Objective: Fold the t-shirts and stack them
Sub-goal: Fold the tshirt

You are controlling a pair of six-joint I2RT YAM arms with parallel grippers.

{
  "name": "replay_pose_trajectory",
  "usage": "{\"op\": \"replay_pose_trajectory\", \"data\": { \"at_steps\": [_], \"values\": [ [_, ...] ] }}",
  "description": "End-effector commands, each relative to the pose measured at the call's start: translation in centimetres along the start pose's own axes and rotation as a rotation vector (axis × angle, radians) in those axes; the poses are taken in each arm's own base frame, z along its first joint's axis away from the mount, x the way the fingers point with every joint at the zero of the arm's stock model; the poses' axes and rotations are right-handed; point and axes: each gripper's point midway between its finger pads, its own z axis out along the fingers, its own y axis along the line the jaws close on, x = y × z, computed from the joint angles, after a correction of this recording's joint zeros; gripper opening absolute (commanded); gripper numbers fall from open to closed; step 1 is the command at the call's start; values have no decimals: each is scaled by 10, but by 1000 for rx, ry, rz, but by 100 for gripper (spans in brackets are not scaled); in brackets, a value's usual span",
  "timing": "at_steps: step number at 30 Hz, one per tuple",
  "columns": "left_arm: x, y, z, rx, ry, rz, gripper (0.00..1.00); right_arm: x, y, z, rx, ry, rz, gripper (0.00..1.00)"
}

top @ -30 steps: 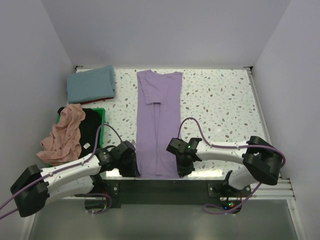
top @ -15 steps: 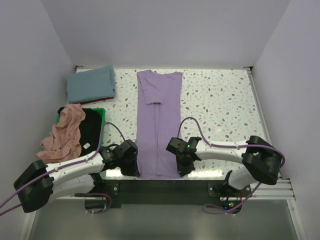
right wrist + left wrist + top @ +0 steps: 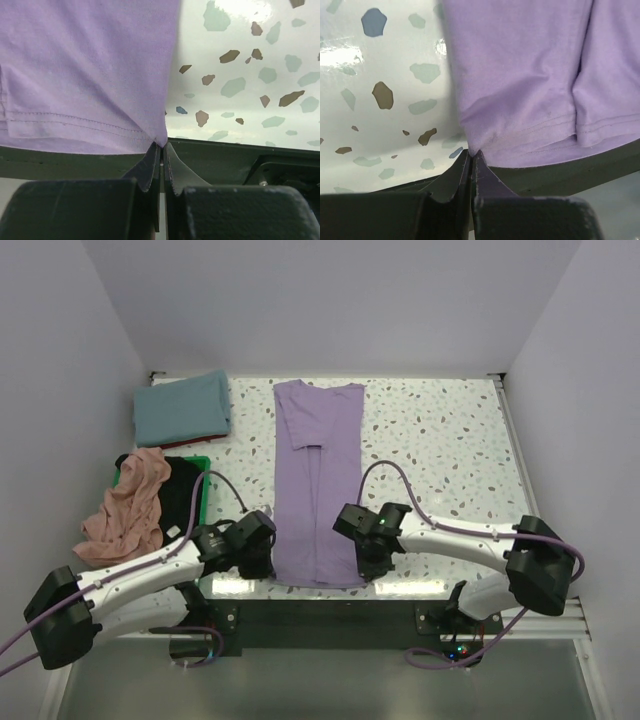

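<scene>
Table (image 3: 440,440): speckled top, and the job sits in the middle strip. The lavender t-shirt (image 3: 318,470) lies flat and lengthwise, collar at the far side. Its sides are already folded in to a narrow panel, and the hem (image 3: 535,132) stops just short of the near table edge.

Green bin (image 3: 205,475), left side: salmon pink t-shirt (image 3: 130,505) and black t-shirt (image 3: 178,502) are draped in it, unfolded. The teal t-shirt (image 3: 182,408) is folded at the far-left corner, which looks like the stack spot.

Left gripper (image 3: 266,562) is clenched on the near-left hem corner. Its wrist view shows the jaws pinched together with the cloth tip between them. Right gripper (image 3: 368,562) is the same on the near-right corner.

Step in hand, by judgement: the lengthwise fold, hem up to the shoulders.

How the arms should run it:
- Both bites look shallow, right at the corner tips. Lift slowly and watch for slip.
- Whether each pinch holds all the layers cannot be told from here. If only the top layer rises, regrip.
- Raise both corners together at equal height, with the hem lightly taut between them.
- Carry straight toward the collar with no sideways drift, or the tucked sides fan open.
- Lay the hem on the shoulder line with edges matched, and let go only once the cloth rests flat.
</scene>
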Motion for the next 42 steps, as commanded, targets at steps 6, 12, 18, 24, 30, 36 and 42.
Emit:
{"op": "replay_pose_trajectory", "data": {
  "at_steps": [6, 12, 18, 24, 30, 36, 42],
  "values": [
    [-31, -11, -20, -16, -121, 1, 0, -27, -10, -25, 26, -104, 46, 0],
    [-48, -16, -26, -11, -193, -5, 0, -52, -11, -31, -8, -158, 111, 0],
    [-69, -22, -22, -3, -249, -10, 0, -85, -5, -34, -32, -207, 134, 0],
    [-105, -24, -20, 4, -321, -20, 0, -118, 3, -37, -19, -254, 121, 0],
    [-149, -26, -20, 10, -401, 7, 0, -154, 1, -39, -8, -290, 129, 0],
    [-194, -34, -17, -2, -454, 43, 0, -196, -3, -43, -1, -327, 142, 0],
    [-243, -34, -11, 23, -489, 46, 0, -239, -8, -45, 7, -359, 142, 0]
  ]
}}
